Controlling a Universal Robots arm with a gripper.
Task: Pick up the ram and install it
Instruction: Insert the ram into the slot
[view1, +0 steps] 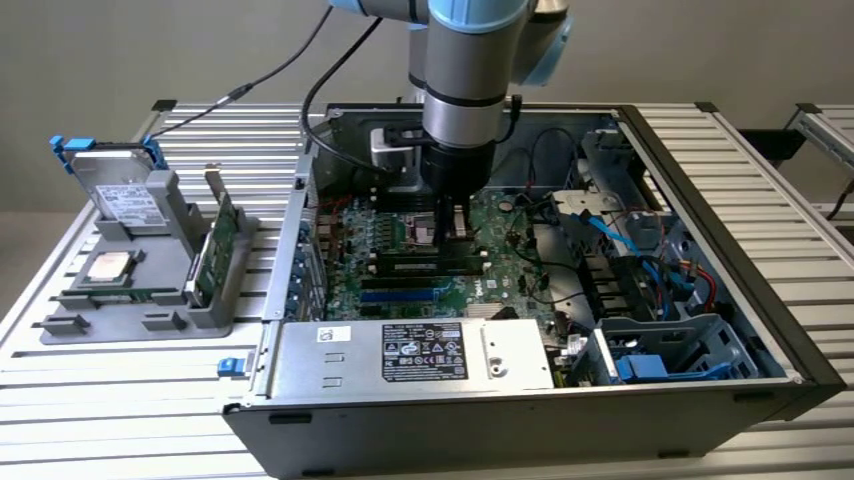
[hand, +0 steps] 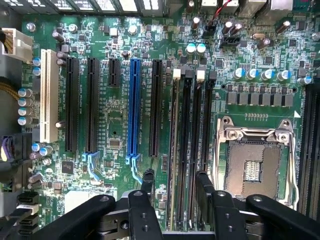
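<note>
Open hand (hand: 174, 187) over ram (hand: 175, 150)

A: Ram (hand: 174, 150), appearance?
B: Long, thin green stick, viewed edge-on.
A: Pose and place?
B: Upright, seated along a black memory slot (hand: 175, 82) on the motherboard.

Robotics lab/test bench. Slotted alu. table (view1: 120, 390) carries an open PC case (view1: 747, 260) and a grey parts fixture (view1: 147, 290).
</note>
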